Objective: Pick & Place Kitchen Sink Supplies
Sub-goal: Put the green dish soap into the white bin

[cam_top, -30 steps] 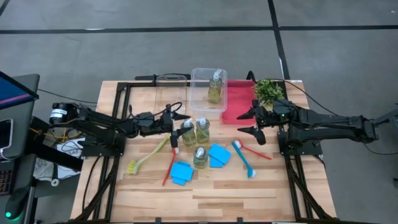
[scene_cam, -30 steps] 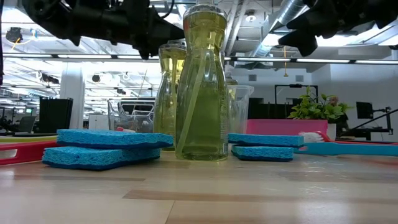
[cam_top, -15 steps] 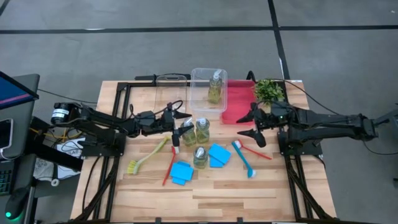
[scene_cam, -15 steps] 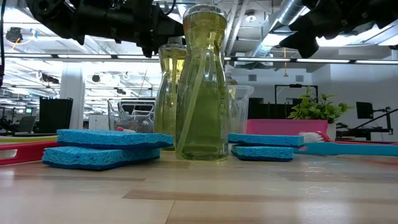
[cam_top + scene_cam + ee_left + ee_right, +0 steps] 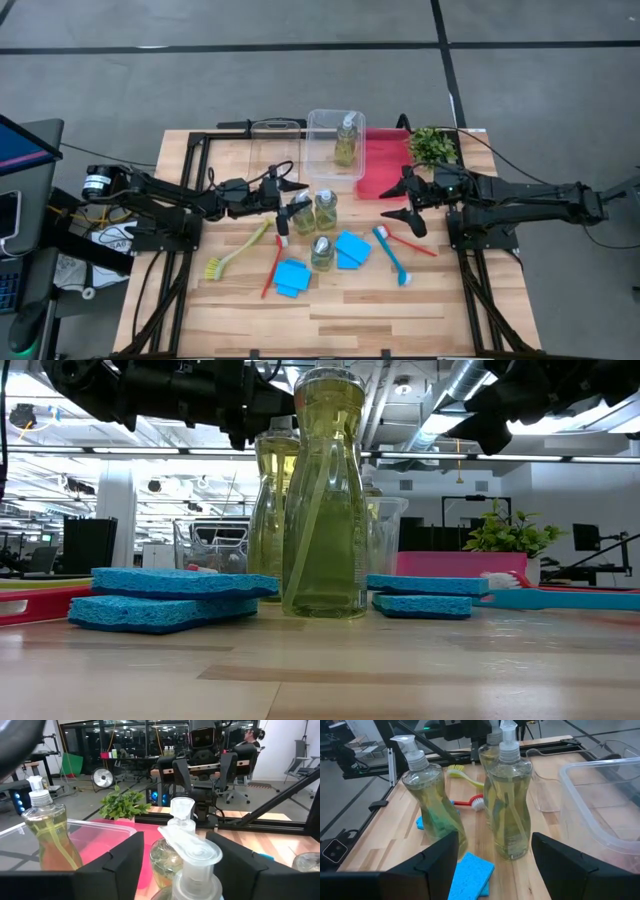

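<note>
Behind the bottles (image 5: 507,805), only the right wrist view shows the yellow-green brush (image 5: 462,774).

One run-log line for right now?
left hand: open around soap bottle pump | right hand: open, hovering beside red bin | one bottle in clear bin

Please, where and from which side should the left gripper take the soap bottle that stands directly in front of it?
Grip the narrow neck just under the pump cap of the bottle, coming level from the table's left side. The bottle stands upright, and the open left gripper already straddles its pump. A second bottle stands close on its right, so that side looks blocked.
</note>
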{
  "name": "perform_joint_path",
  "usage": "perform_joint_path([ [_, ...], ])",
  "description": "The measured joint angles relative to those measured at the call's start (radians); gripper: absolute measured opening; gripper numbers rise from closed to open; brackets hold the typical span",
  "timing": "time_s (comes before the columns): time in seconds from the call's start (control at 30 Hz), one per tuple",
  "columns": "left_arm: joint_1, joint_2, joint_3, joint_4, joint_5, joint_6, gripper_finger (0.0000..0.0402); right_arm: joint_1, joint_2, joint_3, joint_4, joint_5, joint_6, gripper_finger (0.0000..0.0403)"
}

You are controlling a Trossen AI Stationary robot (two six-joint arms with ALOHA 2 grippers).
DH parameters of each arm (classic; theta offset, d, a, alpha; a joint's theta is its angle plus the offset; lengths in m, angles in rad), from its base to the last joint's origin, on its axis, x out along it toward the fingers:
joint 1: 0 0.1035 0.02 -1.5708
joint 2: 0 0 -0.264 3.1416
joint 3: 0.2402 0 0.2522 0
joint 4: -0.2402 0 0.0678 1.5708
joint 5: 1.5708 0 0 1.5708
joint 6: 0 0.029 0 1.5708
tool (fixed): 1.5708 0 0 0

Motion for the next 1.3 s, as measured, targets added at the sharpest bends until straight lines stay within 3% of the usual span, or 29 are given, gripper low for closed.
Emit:
perform_joint_path([
  [0.4, 0.001, -0.001, 0.0, 0.001, -0.003, 0.008, 0.0102, 0.0, 0.0, 0.0, 0.0, 0.0, 0.0, 0.0244],
  [0.67, -0.004, -0.001, 0.0, 0.003, -0.003, 0.008, 0.0122, 0.0, 0.0, 0.0, 0.0, 0.0, 0.0, 0.0244],
  [0.83, -0.012, -0.001, -0.001, 0.008, -0.003, 0.007, 0.0099, 0.0, 0.0, 0.0, -0.001, 0.0, 0.0, 0.0244],
  [1.13, -0.036, -0.051, -0.003, 0.007, -0.003, 0.008, 0.0112, 0.0, 0.0, 0.0, -0.005, 0.0, 0.0, 0.0244],
  [1.3, -0.07, -0.106, -0.003, -0.022, 0.0, 0.007, 0.0098, 0.0, 0.0, 0.0, -0.009, 0.0, -0.001, 0.0244],
])
